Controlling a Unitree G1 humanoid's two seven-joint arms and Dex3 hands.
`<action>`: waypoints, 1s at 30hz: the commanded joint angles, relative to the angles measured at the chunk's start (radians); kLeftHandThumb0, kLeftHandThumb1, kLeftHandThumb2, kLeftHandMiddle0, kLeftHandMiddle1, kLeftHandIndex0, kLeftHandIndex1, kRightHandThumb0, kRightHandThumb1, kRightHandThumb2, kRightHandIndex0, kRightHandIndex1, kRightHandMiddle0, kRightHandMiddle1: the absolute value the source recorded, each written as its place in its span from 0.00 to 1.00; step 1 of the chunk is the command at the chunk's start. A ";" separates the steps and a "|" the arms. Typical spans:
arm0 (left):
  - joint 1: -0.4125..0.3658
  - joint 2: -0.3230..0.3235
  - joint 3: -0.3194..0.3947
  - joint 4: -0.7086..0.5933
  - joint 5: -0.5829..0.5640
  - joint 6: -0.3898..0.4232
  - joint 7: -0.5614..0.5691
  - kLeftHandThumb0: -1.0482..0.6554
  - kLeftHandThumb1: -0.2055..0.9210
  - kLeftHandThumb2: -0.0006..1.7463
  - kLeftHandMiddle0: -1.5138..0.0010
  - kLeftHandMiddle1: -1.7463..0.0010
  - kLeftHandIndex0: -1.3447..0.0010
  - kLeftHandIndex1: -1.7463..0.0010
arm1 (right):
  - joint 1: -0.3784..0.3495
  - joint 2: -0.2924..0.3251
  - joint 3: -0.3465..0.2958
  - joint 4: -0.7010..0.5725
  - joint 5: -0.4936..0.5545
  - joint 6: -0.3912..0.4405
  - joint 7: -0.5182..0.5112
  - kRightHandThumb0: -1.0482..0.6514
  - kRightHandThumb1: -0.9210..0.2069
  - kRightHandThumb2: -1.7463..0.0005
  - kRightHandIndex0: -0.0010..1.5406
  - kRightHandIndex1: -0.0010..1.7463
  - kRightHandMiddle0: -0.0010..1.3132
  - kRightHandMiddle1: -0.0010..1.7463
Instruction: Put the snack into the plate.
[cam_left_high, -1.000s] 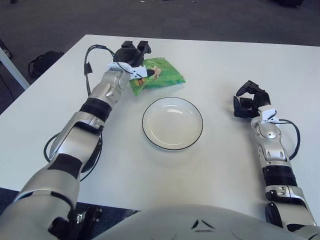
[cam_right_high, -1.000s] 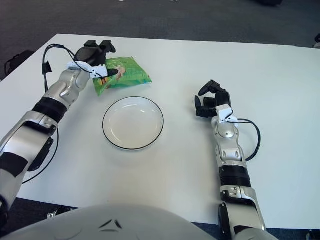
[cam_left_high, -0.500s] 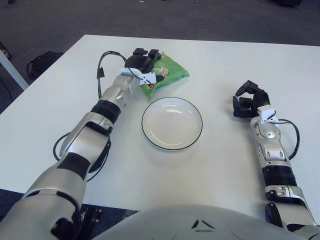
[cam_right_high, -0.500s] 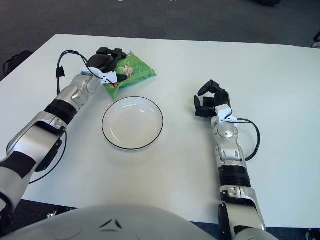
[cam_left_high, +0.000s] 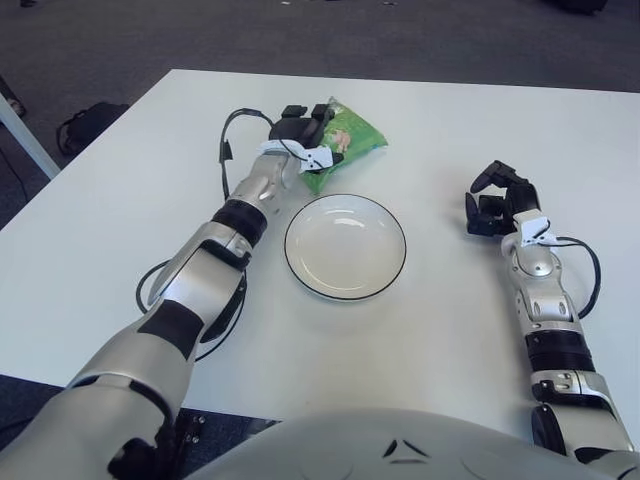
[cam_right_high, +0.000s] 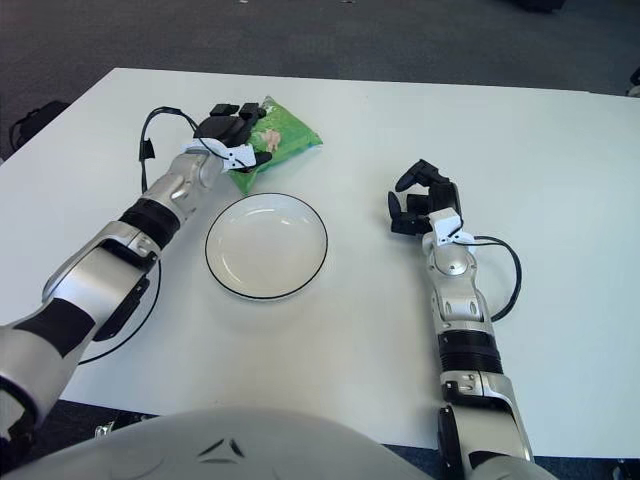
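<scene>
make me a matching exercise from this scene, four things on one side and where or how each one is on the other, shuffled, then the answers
Things:
1. snack bag
2. plate
3. left hand
4. right hand

Places or states:
A. bare, in the middle of the table, nearer the robot than the bag
B. green, lying on the table beyond the plate's far left rim
C. fingers curled, holding nothing, to the right of the plate
D. on the bag's left end, fingers open against it

Pairs: 1-B, 2-A, 3-D, 4-C
</scene>
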 joint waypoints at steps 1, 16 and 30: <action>-0.026 -0.015 -0.007 -0.006 -0.014 0.033 -0.036 0.00 1.00 0.50 1.00 0.85 1.00 0.69 | 0.065 0.018 0.028 0.067 -0.024 0.069 0.013 0.32 0.58 0.21 0.87 1.00 0.50 1.00; 0.046 0.048 -0.032 -0.100 -0.017 0.054 -0.149 0.00 1.00 0.54 1.00 0.90 1.00 0.71 | 0.071 0.023 0.038 0.055 -0.035 0.071 0.003 0.32 0.57 0.21 0.88 1.00 0.50 1.00; 0.145 0.235 -0.028 -0.126 -0.015 -0.128 -0.134 0.02 1.00 0.53 0.98 0.89 1.00 0.66 | 0.079 0.017 0.049 0.003 -0.052 0.113 -0.004 0.32 0.59 0.20 0.87 1.00 0.51 1.00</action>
